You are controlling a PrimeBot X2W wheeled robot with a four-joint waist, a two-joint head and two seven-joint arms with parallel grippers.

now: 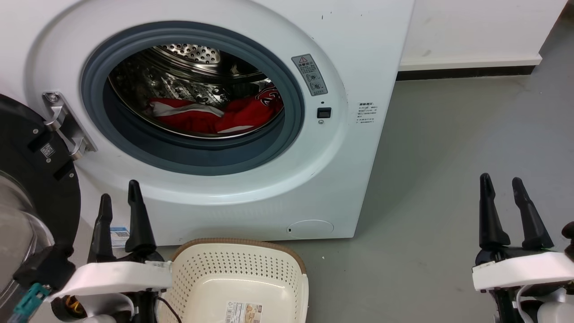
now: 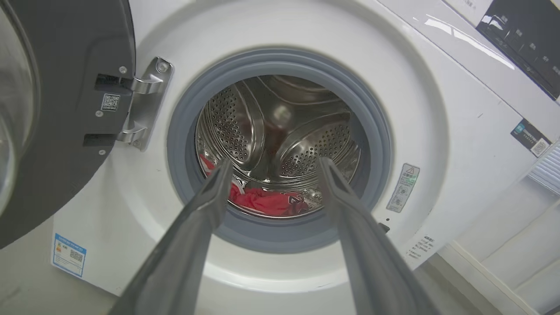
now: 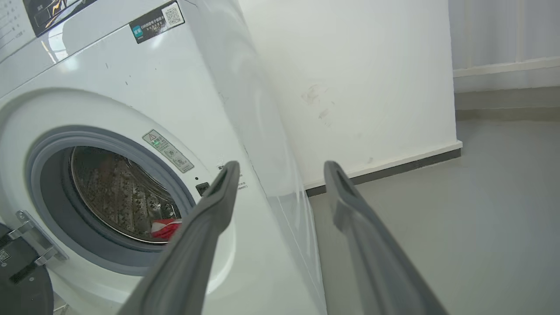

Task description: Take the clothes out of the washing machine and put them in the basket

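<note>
Left gripper point(image 1: 120, 190): lower left, tucked right beside the basket point(image 1: 215, 269), fingers spread apart and gripping nothing, pointed at the porthole from outside.
Right gripper point(image 1: 501, 179): lower right, over the grey floor point(image 1: 448, 157), well off to the side of the machine, fingers apart too, not holding anything.
Basket: sits on the floor just in front of the washing machine point(image 1: 358, 45), paper label point(image 1: 244, 312) on its bottom in plain sight.
Door point(image 1: 58, 188): swung wide open on the left, hanging off its metal hinge point(image 1: 67, 123).
Clothes point(image 1: 242, 114): red stuff with white trim, heaped at the bottom of the steel drum point(image 1: 193, 54), behind the grey gasket point(image 1: 202, 157).
</note>
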